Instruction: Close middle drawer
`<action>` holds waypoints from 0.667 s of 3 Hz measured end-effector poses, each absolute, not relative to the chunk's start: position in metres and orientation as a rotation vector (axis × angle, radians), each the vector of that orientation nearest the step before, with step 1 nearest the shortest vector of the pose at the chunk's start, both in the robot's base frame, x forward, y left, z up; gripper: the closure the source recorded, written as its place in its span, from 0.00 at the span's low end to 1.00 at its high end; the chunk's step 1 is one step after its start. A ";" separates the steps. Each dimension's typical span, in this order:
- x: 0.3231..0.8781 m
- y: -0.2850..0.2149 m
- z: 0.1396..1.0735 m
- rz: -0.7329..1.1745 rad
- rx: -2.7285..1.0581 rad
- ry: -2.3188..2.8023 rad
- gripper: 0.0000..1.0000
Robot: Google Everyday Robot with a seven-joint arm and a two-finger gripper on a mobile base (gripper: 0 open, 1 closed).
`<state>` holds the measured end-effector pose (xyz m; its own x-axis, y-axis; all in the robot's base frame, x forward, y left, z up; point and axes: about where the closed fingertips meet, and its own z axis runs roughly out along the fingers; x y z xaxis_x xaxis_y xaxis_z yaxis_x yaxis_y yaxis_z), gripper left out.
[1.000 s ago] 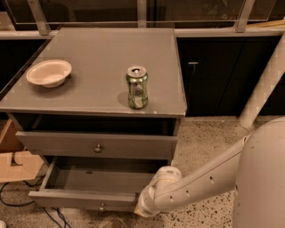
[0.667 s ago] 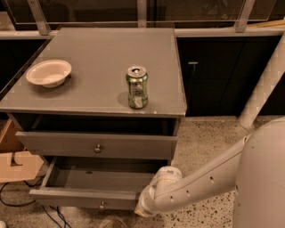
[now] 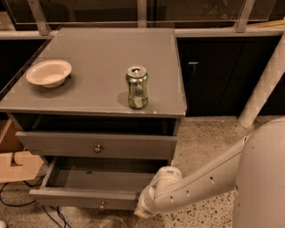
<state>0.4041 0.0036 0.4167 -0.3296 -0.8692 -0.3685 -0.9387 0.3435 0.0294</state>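
It is looking like an office or lab interior: a grey drawer cabinet [image 3: 89,84] is standing on speckled terrazzo floor [image 3: 205,138] before metal-framed glass panels [image 3: 89,11], cables [image 3: 13,200] trailing by a cardboard box [image 3: 13,164]. The gripper [image 3: 143,209] is sitting at the open middle drawer [image 3: 80,198] front's right end.

The middle drawer [image 3: 84,197] sticks far out, low in the frame. The gripper [image 3: 144,208] is at its right front corner. A can [image 3: 136,87] and bowl [image 3: 49,72] sit on the cabinet [image 3: 102,49].
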 end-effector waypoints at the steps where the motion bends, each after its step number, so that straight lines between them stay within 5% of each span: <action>1: 0.404 0.004 0.417 0.344 -1.614 2.323 0.05; 2: 0.404 0.004 0.417 0.344 -1.614 2.323 0.00</action>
